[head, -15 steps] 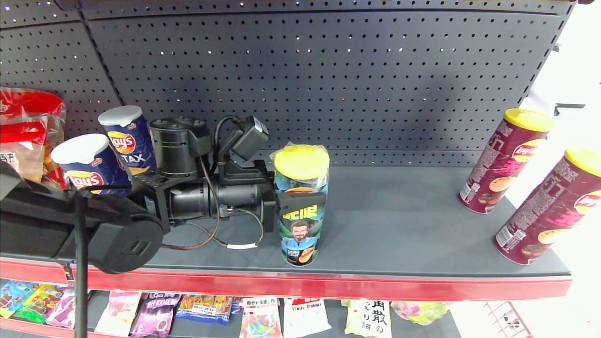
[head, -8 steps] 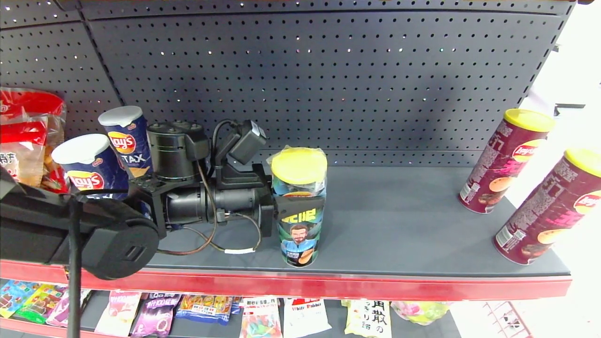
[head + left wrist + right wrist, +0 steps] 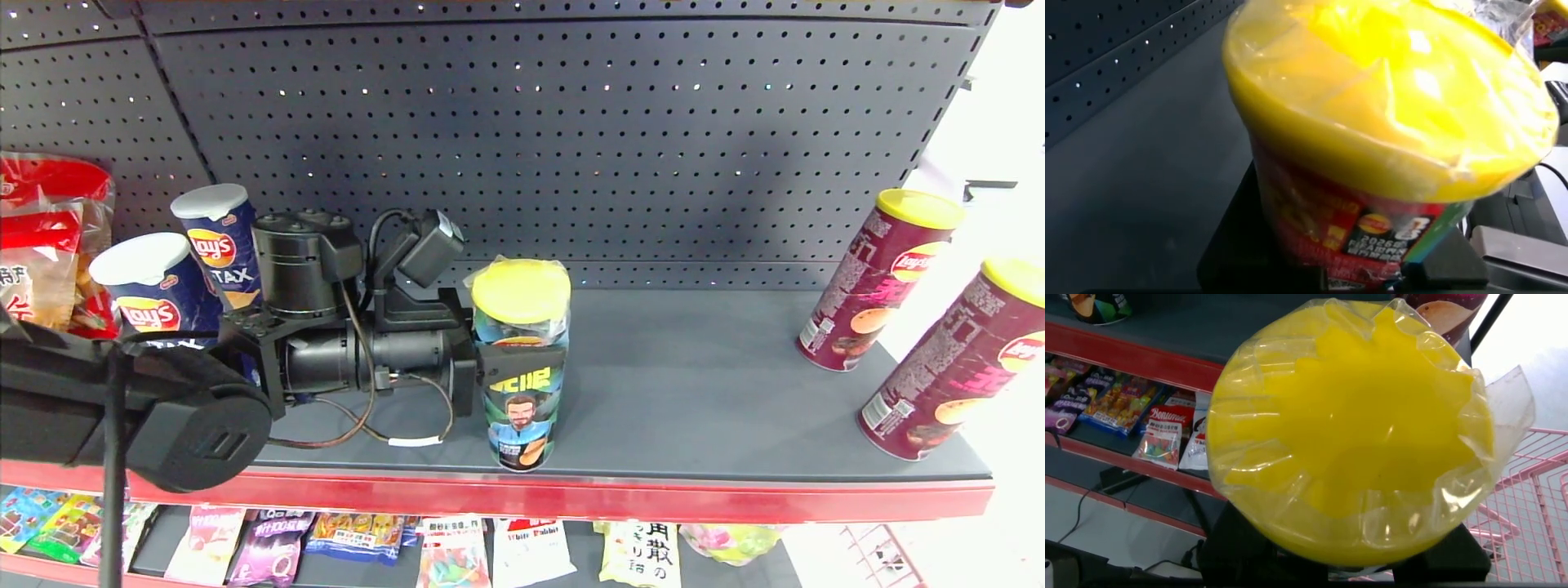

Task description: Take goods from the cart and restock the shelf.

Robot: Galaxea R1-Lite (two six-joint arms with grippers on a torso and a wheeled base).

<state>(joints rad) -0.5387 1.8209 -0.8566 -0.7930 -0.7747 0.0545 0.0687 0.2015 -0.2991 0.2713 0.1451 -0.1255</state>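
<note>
A chip can with a yellow lid [image 3: 521, 291] and a green and blue label stands upright on the grey shelf [image 3: 694, 384], close to its red front edge. My left gripper [image 3: 522, 361] reaches in from the left and is shut on the can's middle. In the left wrist view the same can [image 3: 1388, 106] sits between the dark fingers [image 3: 1229, 253] of the left gripper [image 3: 1347, 273]. My right gripper [image 3: 1331, 567] is shut on a second yellow-lidded chip can [image 3: 1347, 433], seen from above, held in front of and below the shelf's edge.
Two blue cans [image 3: 222, 237] stand behind the left arm, with red snack bags [image 3: 49, 220] at the far left. Two maroon cans [image 3: 886, 278] lean at the shelf's right end. Between them the shelf is bare. Snack packets [image 3: 457, 555] fill the lower shelf; a pink cart [image 3: 1535, 506] stands below right.
The left arm has drawn slightly back to the left and lowered a little, with the can still in its gripper; the can now sits a touch lower, near the front edge.
</note>
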